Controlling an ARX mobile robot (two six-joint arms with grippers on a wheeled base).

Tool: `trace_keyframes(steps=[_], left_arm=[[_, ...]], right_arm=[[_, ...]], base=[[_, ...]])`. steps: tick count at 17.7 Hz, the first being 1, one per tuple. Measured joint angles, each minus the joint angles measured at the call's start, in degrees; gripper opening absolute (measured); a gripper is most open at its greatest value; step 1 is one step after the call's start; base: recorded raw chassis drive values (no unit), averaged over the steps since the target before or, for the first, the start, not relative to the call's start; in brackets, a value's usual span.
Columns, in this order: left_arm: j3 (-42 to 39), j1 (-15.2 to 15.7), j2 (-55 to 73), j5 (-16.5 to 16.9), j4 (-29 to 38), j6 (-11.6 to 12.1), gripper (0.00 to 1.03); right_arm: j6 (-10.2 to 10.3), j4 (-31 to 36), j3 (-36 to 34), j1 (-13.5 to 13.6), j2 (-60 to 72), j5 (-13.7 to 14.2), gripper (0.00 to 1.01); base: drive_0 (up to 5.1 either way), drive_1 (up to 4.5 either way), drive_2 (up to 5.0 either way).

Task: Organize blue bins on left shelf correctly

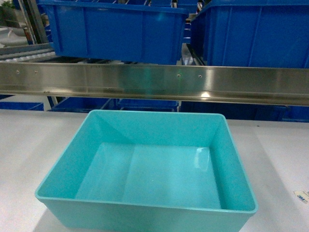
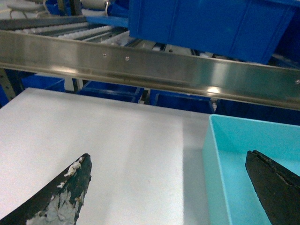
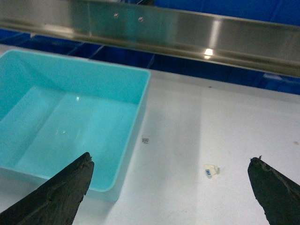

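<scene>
The blue bin (image 1: 149, 169), a light turquoise tub, stands empty on the white table (image 1: 24, 154) just in front of the left shelf's steel front rail (image 1: 154, 79). Neither gripper shows in the head view. In the left wrist view my left gripper (image 2: 168, 156) is open, straddling the bin's (image 2: 248, 154) left wall, with its right finger (image 2: 276, 187) over the bin's inside. My right gripper (image 3: 171, 159) is open too, its left finger (image 3: 61, 192) over the bin's (image 3: 70, 117) near right corner and the other finger over bare table. Nothing is held.
Dark royal-blue ribbed crates (image 1: 116, 29) (image 1: 251, 34) sit on the shelf tier above the rail, and more (image 1: 145, 104) stand below it. White roller tracks (image 2: 70, 30) run at the upper left. A small tape scrap (image 3: 211, 170) lies on the table right of the bin.
</scene>
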Motion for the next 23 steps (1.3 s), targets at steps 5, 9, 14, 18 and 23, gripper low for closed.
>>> trace_keyframes(steps=[5,9,14,18,23], left_arm=[[13.4,-16.11,26.71,-8.04,-3.06,-1.25,0.98],[17.31,-20.13,31.26,-15.98,-5.18,-0.74,0.98],[17.33,-20.13,31.54,-16.5,-5.16,-0.11,0.98],[17.33,-20.44,31.54,-16.46,-5.16,0.24,0.98],[18.38,-20.15,40.28,-18.71,0.0,0.68,0.98]], right_arm=[[-0.13,6.71,12.46,-2.34,26.01,1.11,0.98],[-3.3,-3.02,21.22,-1.64,34.58,-1.36,0.98],[-5.29,-3.8,21.92,-1.77,34.91,-1.2,0.98],[-5.27,-3.93,21.92,-1.75,34.95,-1.2,0.98],[-3.06,-7.74,22.99,1.51,39.95,-2.23,0.98]], base=[[0.0,0.0,0.0],[0.0,0.0,0.0],[0.0,0.0,0.0],[0.0,0.0,0.0],[0.0,0.0,0.0]])
